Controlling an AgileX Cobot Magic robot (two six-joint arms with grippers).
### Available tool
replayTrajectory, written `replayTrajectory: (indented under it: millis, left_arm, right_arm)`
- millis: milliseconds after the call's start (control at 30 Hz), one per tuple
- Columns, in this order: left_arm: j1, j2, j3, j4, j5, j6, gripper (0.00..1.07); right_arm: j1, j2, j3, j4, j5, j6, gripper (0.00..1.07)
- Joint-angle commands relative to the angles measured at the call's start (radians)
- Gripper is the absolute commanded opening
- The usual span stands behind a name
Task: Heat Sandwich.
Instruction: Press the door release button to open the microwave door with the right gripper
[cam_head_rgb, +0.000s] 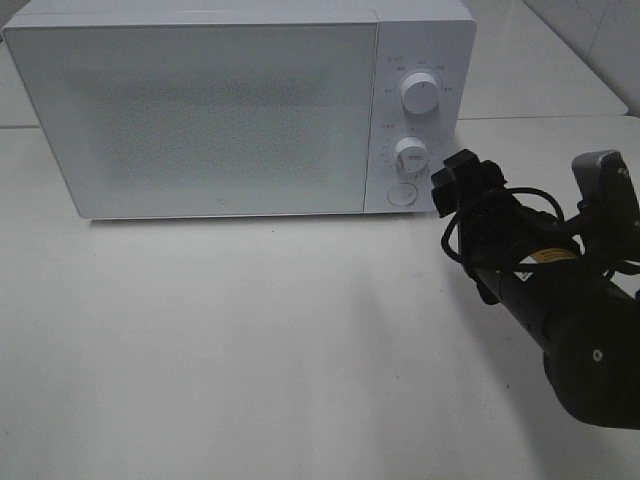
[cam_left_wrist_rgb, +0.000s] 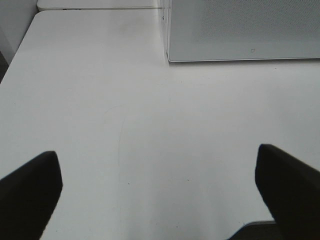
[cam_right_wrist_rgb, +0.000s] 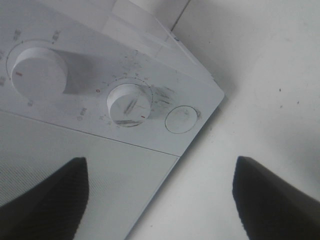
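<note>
Soft, cool-grey overhead light, slightly dim, low contrast. Microwave (cam_head_rgb: 200, 110) door grainy, speckled, no hard glare. Thin shadow under microwave on table (cam_head_rgb: 250, 350). Right arm (cam_head_rgb: 560, 300) near-black at lower right, detail lost. Wrist views: fingers (cam_left_wrist_rgb: 30, 195) underexposed, soft-edged silhouettes; knob (cam_right_wrist_rgb: 37, 72) casts soft shadow.

Setting: robot test bench, lab-type. Plain white table (cam_head_rgb: 250, 340), with a seam to another white tabletop (cam_head_rgb: 540, 70) at 1 o'clock. White microwave (cam_head_rgb: 200, 110) stands at 11 o'clock. Black robot arm (cam_head_rgb: 560, 310) with exposed cabling at 4 o'clock.
</note>
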Motion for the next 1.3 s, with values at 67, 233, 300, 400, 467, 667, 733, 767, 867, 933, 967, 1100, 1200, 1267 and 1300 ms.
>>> replayTrajectory:
  millis: [67,233,300,400,467,667,733,767,867,933,967,1100,1200,1267,1300]
  left_arm:
    - [0.002,-0.016,0.001,-0.007,-0.004,-0.002,0.98]
    - [0.002,-0.016,0.001,-0.007,-0.004,-0.002,0.98]
    - [0.002,-0.016,0.001,-0.007,-0.004,-0.002,0.98]
    - [0.002,-0.016,0.001,-0.007,-0.004,-0.002,0.98]
    - [0.002,-0.016,0.001,-0.007,-0.004,-0.002,0.98]
    - [0.002,-0.016,0.001,-0.007,-0.004,-0.002,0.98]
    - [0.002,-0.016,0.001,-0.007,-0.004,-0.002,0.98]
    - [0.002,-0.016,0.001,-0.007,-0.004,-0.002,0.98]
    - [0.002,-0.016,0.001,-0.007,-0.004,-0.002,0.98]
    - [0.002,-0.016,0.001,-0.007,-0.004,-0.002,0.98]
    - [0.002,-0.016,0.001,-0.007,-0.004,-0.002,0.98]
    - [0.002,-0.016,0.001,-0.007,-0.004,-0.002,0.98]
    - [0.002,-0.016,0.001,-0.007,-0.004,-0.002,0.98]
    - [0.002,-0.016,0.001,-0.007,-0.004,-0.002,0.98]
    - [0.002,-0.016,0.001,-0.007,-0.004,-0.002,0.98]
  right_arm:
    - [0.003,-0.004,-0.010,-0.001,0.012,0.278,0.64]
    - [0.003,-0.004,-0.010,-0.001,0.015,0.452,0.46]
    - [0.003,-0.004,-0.010,-0.001,0.017,0.466,0.41]
    - [0.003,-0.004,-0.010,-0.001,0.039,0.500,0.23]
    - [0.003,-0.004,-0.010,-0.001,0.056,0.503,0.10]
    - [0.003,-0.004,-0.010,-0.004,0.068,0.506,0.00]
    - [0.003,-0.004,-0.010,-0.004,0.070,0.506,0.00]
    - [0.003,-0.004,-0.010,-0.004,0.071,0.506,0.00]
    - [0.003,-0.002,-0.011,-0.004,0.085,0.505,0.00]
    - [0.000,-0.002,-0.015,-0.005,0.092,0.497,0.00]
    - [-0.001,-0.002,-0.025,-0.008,0.092,0.489,0.00]
    - [-0.001,-0.002,-0.044,-0.005,0.110,0.474,0.00]
    - [-0.010,0.006,-0.060,-0.007,0.130,0.466,0.00]
    - [-0.034,0.043,-0.086,-0.046,0.140,0.480,0.00]
    - [-0.042,0.060,-0.098,-0.058,0.141,0.493,0.00]
